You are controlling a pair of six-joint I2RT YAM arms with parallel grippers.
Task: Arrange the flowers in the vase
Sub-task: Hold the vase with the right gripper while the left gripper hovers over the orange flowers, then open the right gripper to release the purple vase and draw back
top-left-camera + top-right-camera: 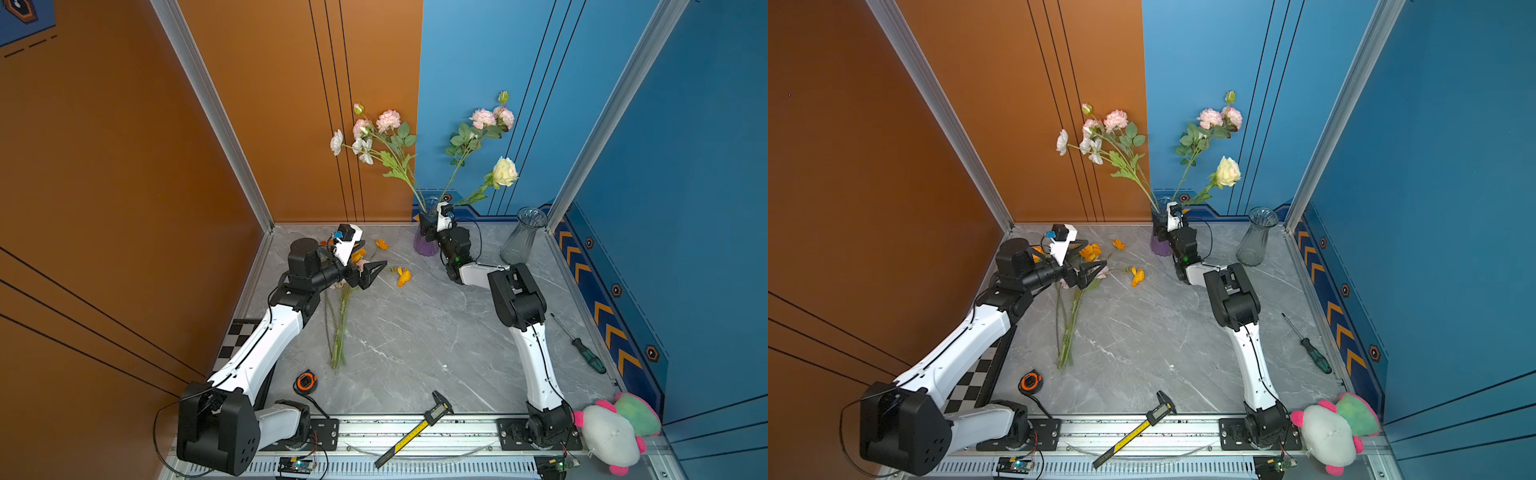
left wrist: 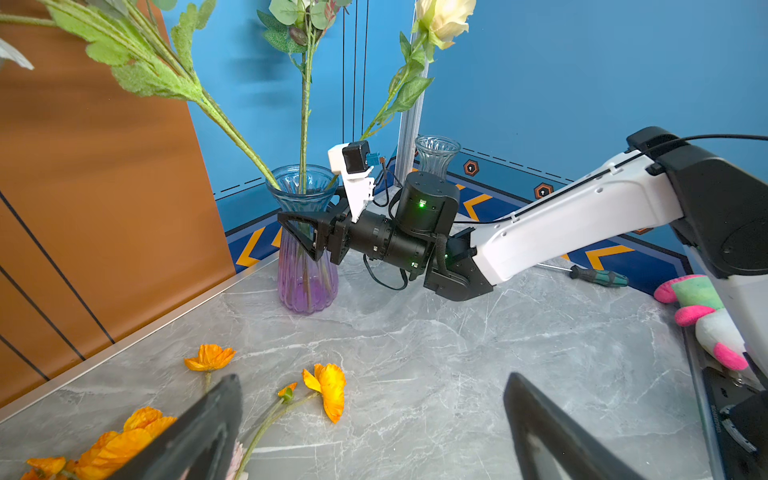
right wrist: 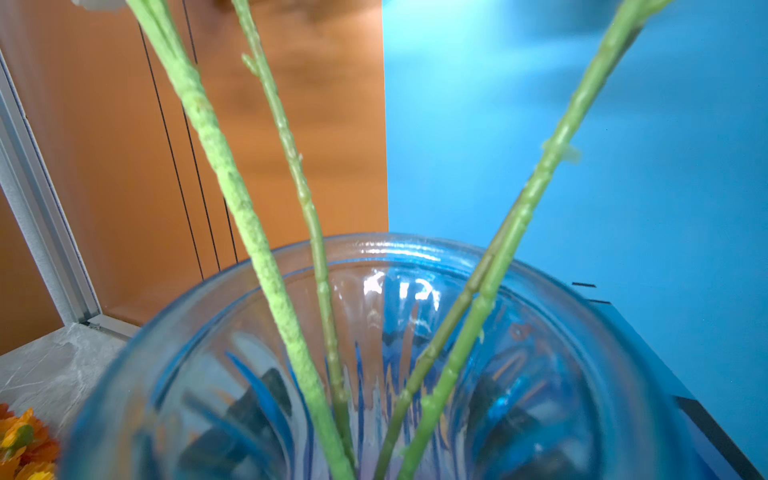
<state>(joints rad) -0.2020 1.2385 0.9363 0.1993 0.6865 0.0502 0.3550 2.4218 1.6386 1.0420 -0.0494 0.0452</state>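
Note:
A blue-to-purple glass vase (image 1: 424, 246) (image 2: 305, 286) stands at the back of the table with four of the flowers in it: pink and white blooms (image 1: 388, 120) and a cream rose (image 1: 505, 172). Their green stems (image 3: 266, 257) cross inside its rim (image 3: 415, 245). My right gripper (image 1: 428, 232) (image 2: 299, 226) straddles the vase's neck, one finger (image 2: 303, 232) in front of the glass. Whether it presses is unclear. More flowers with orange blooms (image 1: 403, 276) (image 2: 330, 388) lie on the table, stems (image 1: 340, 332) pointing forward. My left gripper (image 1: 374, 253) (image 2: 374, 378) hangs open well above them, holding nothing.
A clear glass vase (image 1: 523, 241) stands at the back right corner. A screwdriver (image 1: 586, 353) lies by the right wall, a plush toy (image 1: 615, 432) at the front right, a caliper (image 1: 415, 432) and a tape measure (image 1: 306, 381) near the front rail.

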